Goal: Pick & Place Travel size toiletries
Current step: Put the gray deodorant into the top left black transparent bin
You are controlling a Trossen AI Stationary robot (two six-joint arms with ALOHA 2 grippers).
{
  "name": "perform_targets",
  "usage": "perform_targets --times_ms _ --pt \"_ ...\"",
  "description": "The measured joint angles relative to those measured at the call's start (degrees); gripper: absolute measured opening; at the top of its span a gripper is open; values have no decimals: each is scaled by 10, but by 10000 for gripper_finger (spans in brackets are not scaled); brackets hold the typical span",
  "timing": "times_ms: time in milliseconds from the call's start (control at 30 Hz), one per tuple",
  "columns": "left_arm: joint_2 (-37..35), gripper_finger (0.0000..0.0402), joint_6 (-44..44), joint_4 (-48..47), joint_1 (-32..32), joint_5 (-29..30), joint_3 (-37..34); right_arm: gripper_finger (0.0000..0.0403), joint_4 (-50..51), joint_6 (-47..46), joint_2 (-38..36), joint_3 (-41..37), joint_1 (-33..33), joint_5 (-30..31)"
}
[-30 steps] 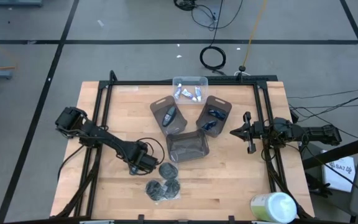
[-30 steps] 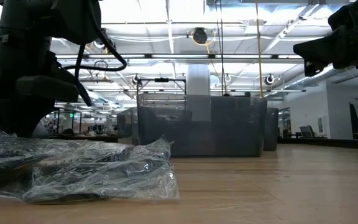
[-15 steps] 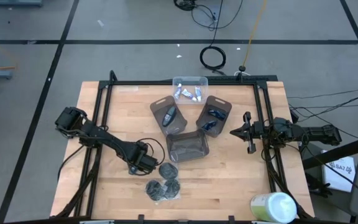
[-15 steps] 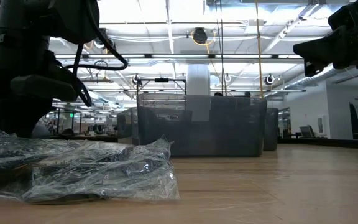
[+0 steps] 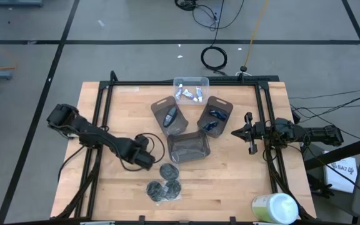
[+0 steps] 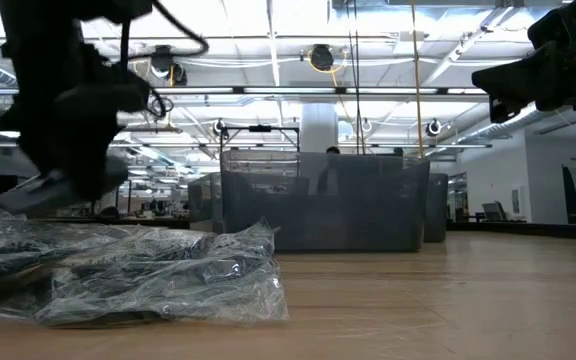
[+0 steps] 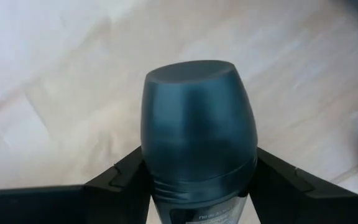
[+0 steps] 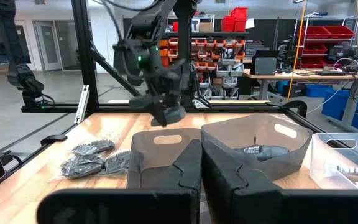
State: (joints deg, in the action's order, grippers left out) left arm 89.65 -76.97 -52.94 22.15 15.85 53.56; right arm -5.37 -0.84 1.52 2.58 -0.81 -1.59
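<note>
Gripping a dark grey-blue oval stick (image 7: 197, 134) between its two fingers (image 7: 120, 180), the left tool (image 5: 147, 160) hangs above the desk (image 5: 230, 187), just beside the empty smoky-grey tray (image 5: 189, 147) at the desk's middle. Near that tray, toward the desk's front edge, lie the plastic-wrapped dark round discs (image 5: 163, 185), resting on the wood beside the left tool. Behind the empty tray stand two more grey trays: one (image 5: 169, 115) holds another oval stick (image 5: 169, 115), the other (image 5: 215, 114) holds dark-blue mini bottles (image 5: 213, 119). Farther back, a clear tray (image 5: 191, 88) holds white tubes (image 5: 189, 94). The right tool (image 5: 250, 134), fingers pressed together and empty, waits beside the bottle tray.
</note>
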Motion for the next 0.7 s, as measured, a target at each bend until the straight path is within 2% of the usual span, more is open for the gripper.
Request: perform_targets --times_ms 233,367,700 --pt "-74 200 44 2 -8 98 0 4 0 0 0 0 0 0" --pt "-111 213 88 17 -23 144 1 4 0 0 0 0 0 0" --pt "-148 200 289 142 -100 157 2 4 0 0 0 0 0 0"
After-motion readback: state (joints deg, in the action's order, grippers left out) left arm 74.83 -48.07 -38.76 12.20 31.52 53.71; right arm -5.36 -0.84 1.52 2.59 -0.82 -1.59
